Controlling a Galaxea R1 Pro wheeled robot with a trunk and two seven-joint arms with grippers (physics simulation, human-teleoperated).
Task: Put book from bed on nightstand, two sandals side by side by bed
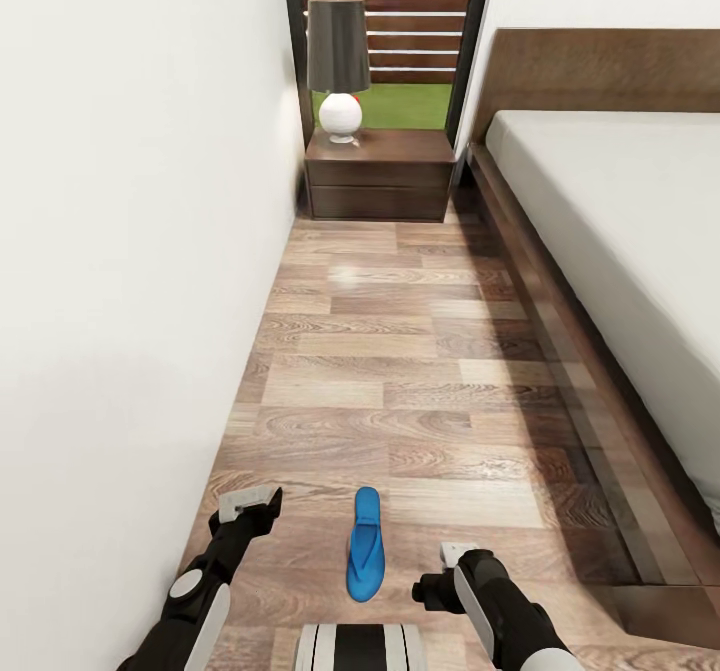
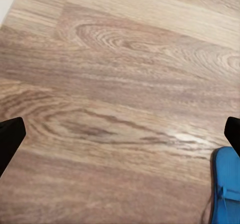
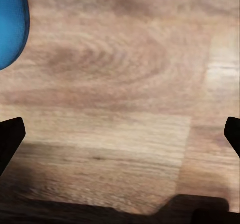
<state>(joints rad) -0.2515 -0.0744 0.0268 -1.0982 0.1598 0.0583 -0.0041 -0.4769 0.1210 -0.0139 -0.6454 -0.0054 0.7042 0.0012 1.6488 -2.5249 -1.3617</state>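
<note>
Flanking the blue sandal (image 1: 365, 545) on the floor beside the bed (image 1: 610, 211), the left end effector (image 1: 250, 507) and right end effector (image 1: 447, 571) hang spread apart, likely readying a pick-up.

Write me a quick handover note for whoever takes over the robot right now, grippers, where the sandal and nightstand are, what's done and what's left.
Left gripper: open, empty, low over the wood floor.
Right gripper: empty, also over bare floor; fingertips sit at the wrist view's edges, so it looks open.
One blue sandal lies on the floor between the two arms, apart from the bed on the right.
A nightstand with a lamp stands ahead by the window; no book on it.
Done: nothing confirmed.
Left: find the second sandal and the book, pair the sandals beside the bed, put the book on a nightstand.
</note>
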